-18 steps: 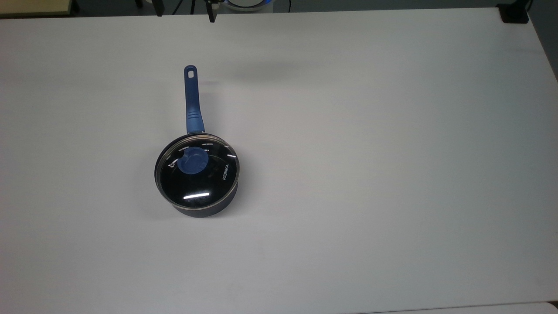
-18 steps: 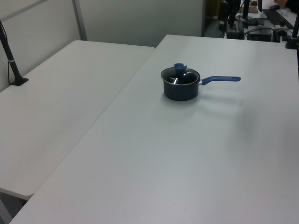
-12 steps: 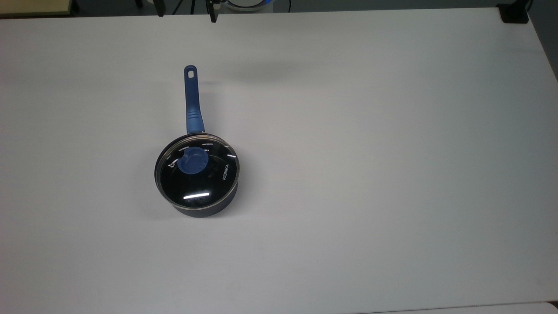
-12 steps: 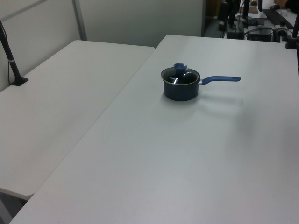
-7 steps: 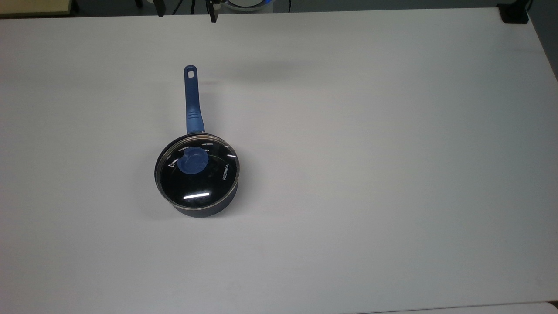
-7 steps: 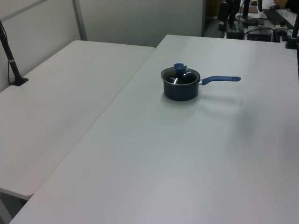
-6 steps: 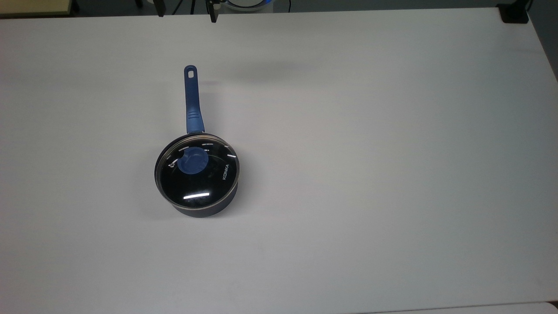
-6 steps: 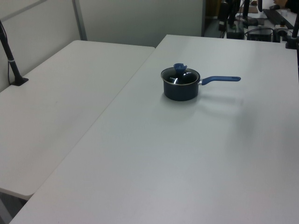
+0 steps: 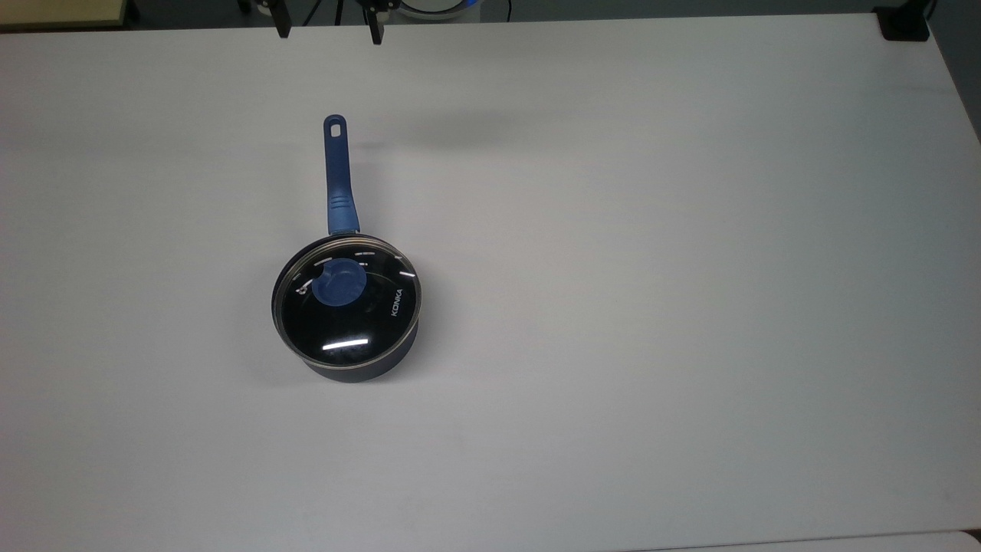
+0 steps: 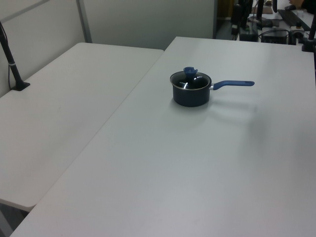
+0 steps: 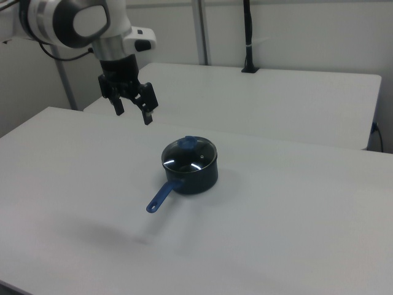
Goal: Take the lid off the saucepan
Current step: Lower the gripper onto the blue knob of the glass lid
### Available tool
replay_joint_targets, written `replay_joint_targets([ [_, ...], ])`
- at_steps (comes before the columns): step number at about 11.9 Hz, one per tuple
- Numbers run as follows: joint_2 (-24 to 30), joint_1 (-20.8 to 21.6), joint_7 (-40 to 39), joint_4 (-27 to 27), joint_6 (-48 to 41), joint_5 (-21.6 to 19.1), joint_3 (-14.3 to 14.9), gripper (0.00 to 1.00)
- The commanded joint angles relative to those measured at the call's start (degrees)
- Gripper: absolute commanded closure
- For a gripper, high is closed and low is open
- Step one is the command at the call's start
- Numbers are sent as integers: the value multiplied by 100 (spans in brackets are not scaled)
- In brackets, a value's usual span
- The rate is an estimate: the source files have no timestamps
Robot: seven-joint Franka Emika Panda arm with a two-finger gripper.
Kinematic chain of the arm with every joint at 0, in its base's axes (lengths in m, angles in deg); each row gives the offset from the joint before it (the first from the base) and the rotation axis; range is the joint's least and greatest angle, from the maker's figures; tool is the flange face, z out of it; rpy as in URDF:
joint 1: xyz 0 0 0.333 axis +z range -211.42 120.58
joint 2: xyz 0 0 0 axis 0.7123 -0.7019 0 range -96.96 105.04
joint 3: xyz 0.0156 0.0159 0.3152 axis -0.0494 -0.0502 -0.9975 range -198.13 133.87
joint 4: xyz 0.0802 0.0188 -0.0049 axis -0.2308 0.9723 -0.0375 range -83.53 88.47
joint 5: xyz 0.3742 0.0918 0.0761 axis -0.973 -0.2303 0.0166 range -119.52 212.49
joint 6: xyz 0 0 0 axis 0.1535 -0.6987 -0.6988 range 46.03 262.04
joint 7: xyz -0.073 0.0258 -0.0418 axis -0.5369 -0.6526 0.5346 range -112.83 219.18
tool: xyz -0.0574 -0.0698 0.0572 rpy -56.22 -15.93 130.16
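One word can be read anywhere on the scene: white "KONKA" lettering on the lid (image 9: 346, 298), running along the glass near the rim on the top view's right. The lid is a round clear glass disc with a thin metal rim, a blue knob (image 9: 338, 281) near its middle and a small vent hole just beside the knob. A bright streak of reflected light lies across the glass. It sits flat and closed on the saucepan (image 11: 191, 172), a small dark navy pot whose black inside shows through the glass. The long blue handle (image 9: 337, 178) runs straight out from the pot and ends in an oval hole; in the right view it points toward the camera and to the right view's left.

The pincer (image 11: 132, 115) hangs in the air with its two dark fingers (image 11: 147, 113) spread apart and pointing down, holding nothing. From it, the lidded pot stands lower and off to the right view's right, well apart, touching neither finger. In the top view the finger tips (image 9: 373, 32) peek in at the upper edge, beyond the handle's end. The pot rests on a plain white table (image 9: 651, 307); a second white table (image 10: 54, 113) adjoins it on the left view's left.
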Motion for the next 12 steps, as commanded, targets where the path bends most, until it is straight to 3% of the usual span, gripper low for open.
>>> replay_joint_targets([
  [1, -129, -105, -255, 13, 400, 74, -14, 0],
  [4, -655, -193, -990, -249, 517, 380, 179, 0],
  [6, -1024, -184, -995, -487, 875, 347, 250, 0],
  [10, -1779, -132, 909, -505, 2176, 329, 172, 0],
  [12, -2114, 158, 1649, -505, 2581, 382, 180, 0],
])
